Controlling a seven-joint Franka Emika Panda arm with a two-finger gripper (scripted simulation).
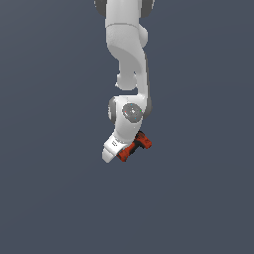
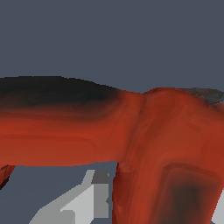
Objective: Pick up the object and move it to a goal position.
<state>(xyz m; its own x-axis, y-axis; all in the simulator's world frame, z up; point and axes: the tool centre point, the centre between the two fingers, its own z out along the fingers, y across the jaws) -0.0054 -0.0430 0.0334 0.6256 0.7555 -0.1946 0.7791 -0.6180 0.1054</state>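
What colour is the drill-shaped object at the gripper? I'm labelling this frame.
Red-orange with black parts; the object shows best in the wrist view.

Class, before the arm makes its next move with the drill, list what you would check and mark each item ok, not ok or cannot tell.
1. Drill at the gripper: ok.
2. Drill fills the wrist view, so it is close to the camera: ok.
3. Fingers shut firmly on it: cannot tell.
4. Drill lifted off the floor: cannot tell.
5. Goal position in view: not ok, no marker shows.
6. Nothing else near the arm: ok.
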